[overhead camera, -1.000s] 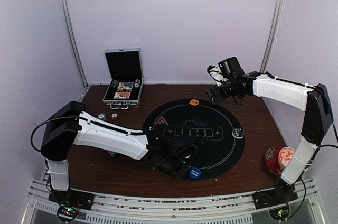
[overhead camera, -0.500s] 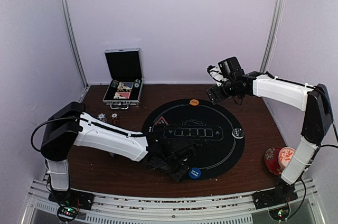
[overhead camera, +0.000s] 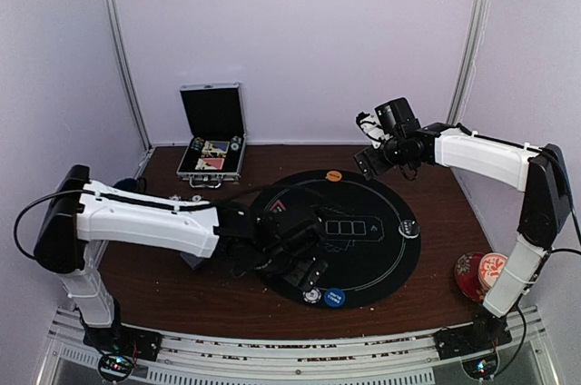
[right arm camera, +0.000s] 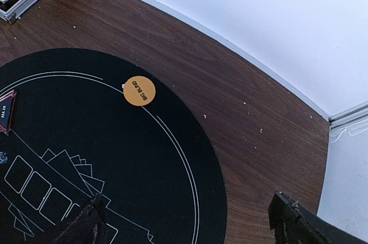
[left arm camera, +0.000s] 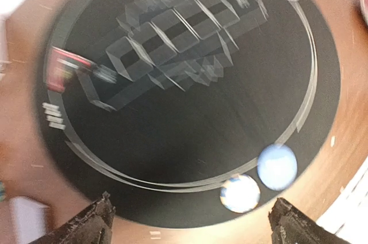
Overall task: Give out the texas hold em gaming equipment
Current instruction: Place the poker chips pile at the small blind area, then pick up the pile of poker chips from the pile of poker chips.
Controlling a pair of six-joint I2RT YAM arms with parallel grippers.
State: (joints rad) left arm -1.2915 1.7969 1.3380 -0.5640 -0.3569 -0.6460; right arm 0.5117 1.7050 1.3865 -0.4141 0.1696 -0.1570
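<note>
Nearest you, the flat round blue button disc (left arm camera: 277, 166) and the small round white-and-dark poker chip (left arm camera: 240, 193) lie just beside each other on the near rim of the round black printed play mat (overhead camera: 381, 262), and your left gripper (left arm camera: 191, 212) hangs over them, jaws spread wide with nothing between them (that wrist view is smeared, so fine detail is lost). Judge both pieces light, thin, hard and slick: they sit flush on the mat, so bring the fingertips down on opposite edges and pinch low, expecting a skid if one pad lands first. Little mat lies between them and the near edge of the brown wooden table (overhead camera: 182, 285), so work inward. Off the mat to the right stands the red floral cup and saucer (overhead camera: 479, 274), well apart but breakable. Further in, the mat's middle is open room, with the red triangle marker (right arm camera: 4, 110) at its left and a small pale chip (overhead camera: 409, 231) on its right rim. On the far rim lies the round orange button disc (right arm camera: 139, 91), your right gripper (right arm camera: 190, 221) raised near it, jaws apart and empty, the back wall close behind. At the back left, the open aluminium case (overhead camera: 211, 156) holds further chips (overhead camera: 193, 143) and what look like playing cards (overhead camera: 214, 151), likely thin and bendy
</note>
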